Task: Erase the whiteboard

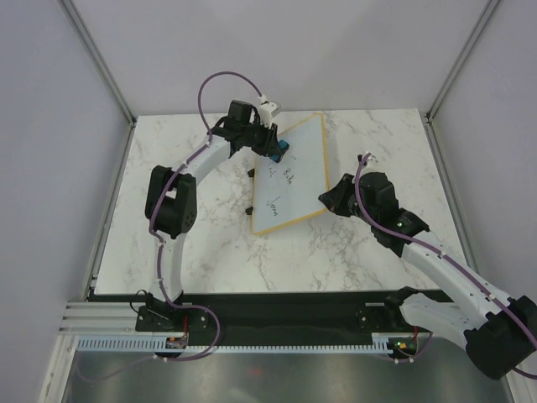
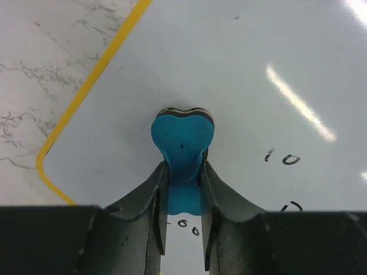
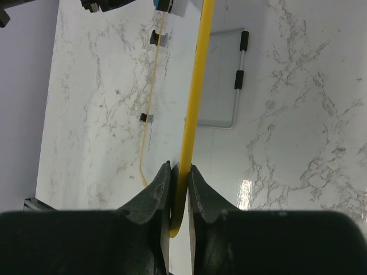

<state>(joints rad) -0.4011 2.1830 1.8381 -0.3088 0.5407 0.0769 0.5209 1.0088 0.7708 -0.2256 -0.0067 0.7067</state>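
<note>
Surroundings: pale grey walls (image 1: 50,75) with metal corner posts close in a white marble-patterned table (image 1: 210,252); the whiteboard lies about mid-table.
Left arm: the left arm (image 1: 172,201) rises on the clip side of the whiteboard and bends over the board's far corner.
Right arm: the right arm (image 1: 436,260) comes in from the side of the whiteboard opposite the clips and ends at that long edge.
Whiteboard: the whiteboard (image 1: 294,180) is a white rectangle with a thin yellow frame and rounded corners, turned at an angle to the table edges. The right wrist view sees it nearly edge-on (image 3: 195,103). The left wrist view looks down on its glossy face (image 2: 258,69).
Right gripper: the right gripper (image 3: 179,172) has its fingers closed tight on the whiteboard's yellow frame, one finger on each face. From above it sits close to the near end of that long edge (image 1: 331,200).
Left gripper: the left gripper (image 2: 182,172) is over the whiteboard's far corner (image 1: 273,144), its fingers narrowed onto the stem of the eraser.
Eraser: the eraser (image 2: 182,134) is blue and heart-shaped with a dark layered underside. It is pressed flat on the whiteboard's face, just inside a rounded corner.
Handwriting: dark handwriting (image 1: 273,201) runs across the middle of the whiteboard. A few small round marks (image 2: 284,158) lie beside the eraser, and more show between the left gripper's fingers.
Clips: two small black clips (image 1: 251,210) sit on the whiteboard's long edge, the one facing the left arm.
</note>
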